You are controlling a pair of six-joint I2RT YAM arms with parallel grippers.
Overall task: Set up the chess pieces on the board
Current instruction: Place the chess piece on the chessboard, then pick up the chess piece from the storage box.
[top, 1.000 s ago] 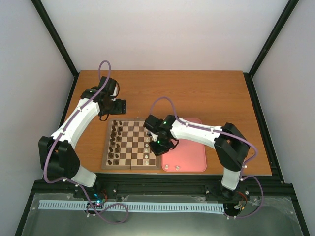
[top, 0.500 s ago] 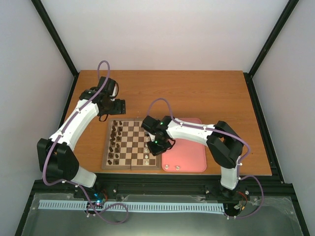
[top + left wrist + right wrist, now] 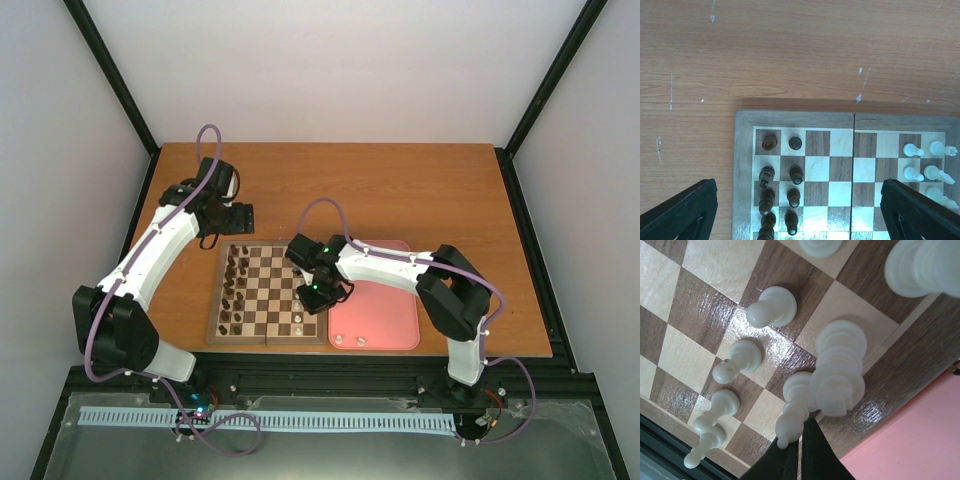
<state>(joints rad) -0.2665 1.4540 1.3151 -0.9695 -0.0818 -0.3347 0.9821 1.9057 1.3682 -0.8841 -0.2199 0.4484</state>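
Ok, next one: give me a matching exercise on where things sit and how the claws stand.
1. left claw
2. right claw
3. dark brown pieces
4. pink tray

A. right of the board
B. shut, over the board's right side
C. open, by the board's far left corner
D. on the board's left columns

Pairs: 1-C, 2-B, 3-D, 4-A

- wood table (image 3: 400,190), brown top with pale scratches.
- pink tray (image 3: 392,318) at the table's 5 o'clock edge.
- dark pieces (image 3: 235,290) in two files, at 9 o'clock from the tray.
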